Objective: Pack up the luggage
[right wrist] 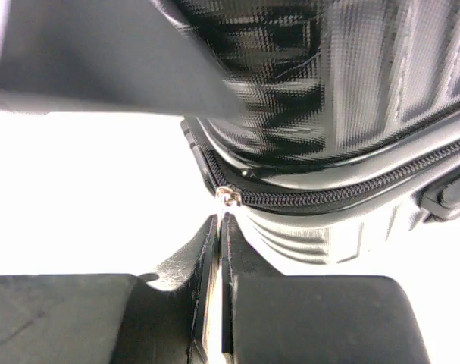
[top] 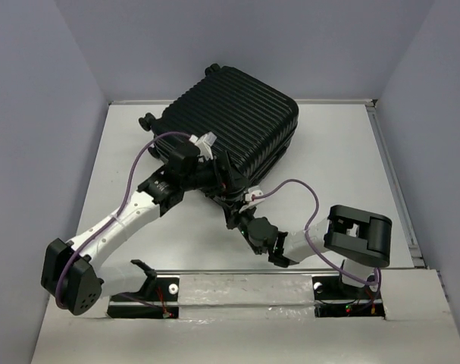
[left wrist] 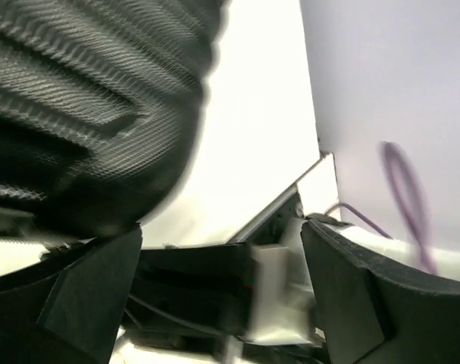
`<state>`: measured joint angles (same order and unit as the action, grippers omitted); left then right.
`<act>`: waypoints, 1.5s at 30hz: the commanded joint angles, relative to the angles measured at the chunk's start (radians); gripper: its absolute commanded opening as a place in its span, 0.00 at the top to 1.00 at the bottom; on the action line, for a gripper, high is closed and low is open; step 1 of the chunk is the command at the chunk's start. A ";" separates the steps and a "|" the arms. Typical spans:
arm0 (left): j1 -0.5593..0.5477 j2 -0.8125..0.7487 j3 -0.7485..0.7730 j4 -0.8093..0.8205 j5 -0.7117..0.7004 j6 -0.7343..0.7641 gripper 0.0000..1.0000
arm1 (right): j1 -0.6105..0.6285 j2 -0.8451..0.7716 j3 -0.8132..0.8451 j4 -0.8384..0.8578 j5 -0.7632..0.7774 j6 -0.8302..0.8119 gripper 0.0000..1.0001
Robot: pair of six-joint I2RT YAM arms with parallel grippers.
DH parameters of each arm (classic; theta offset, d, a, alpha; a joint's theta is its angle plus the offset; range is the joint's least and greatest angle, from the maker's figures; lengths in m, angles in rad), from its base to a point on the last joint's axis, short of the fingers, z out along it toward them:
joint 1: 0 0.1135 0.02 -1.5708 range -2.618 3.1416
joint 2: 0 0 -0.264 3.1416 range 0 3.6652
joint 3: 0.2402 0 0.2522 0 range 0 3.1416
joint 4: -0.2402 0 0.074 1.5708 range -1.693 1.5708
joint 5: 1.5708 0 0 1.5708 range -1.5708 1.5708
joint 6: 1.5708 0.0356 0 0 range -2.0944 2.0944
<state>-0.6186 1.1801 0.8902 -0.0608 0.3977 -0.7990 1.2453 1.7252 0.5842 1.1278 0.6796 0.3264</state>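
Two grippers are seen at the near corner of the luggage (top: 237,121), and the right gripper (right wrist: 220,224) is taken first. Its jaws are pressed all but together, with only a thin pale sliver left between them. Whether anything is pinched there cannot be told. Just above its fingertips a small metal zip puller (right wrist: 228,196) is caught, at the end of the zipper (right wrist: 328,193) that runs along the seam between the two ribbed halves. Puller and fingertips are very close, but contact cannot be confirmed.

Over to the left gripper (left wrist: 218,235): the jaws are held wide apart, gripping nothing. The textured black shell is seen looming at the upper left of that blurred wrist view, just beside one finger (left wrist: 86,303).

From above, the luggage is found shut and lying flat on the white worktop (top: 328,152). It is set towards the back and turned at an angle, its small wheels (top: 148,119) pointed to the left rear. Both arms are stretched in to its near edge, the right one folded back at the elbow, and purple cables (top: 131,178) are looped along each.
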 commanded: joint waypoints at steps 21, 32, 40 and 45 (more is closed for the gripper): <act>0.777 0.157 0.185 0.182 0.096 0.041 0.01 | 0.112 -0.136 -0.121 0.009 -0.207 0.120 0.93; 0.777 0.337 0.296 0.203 0.112 0.034 0.01 | 0.112 -0.116 -0.106 0.003 -0.239 0.123 0.93; 0.777 0.388 0.319 0.234 0.113 0.015 0.09 | 0.112 -0.108 -0.103 -0.003 -0.241 0.132 0.93; 0.778 0.401 0.316 0.257 0.105 0.003 0.17 | 0.112 -0.110 -0.096 -0.016 -0.244 0.132 0.93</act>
<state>0.1547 1.5875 1.1618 0.1249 0.4744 -0.7761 1.3346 1.6207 0.4629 1.0927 0.5114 0.4423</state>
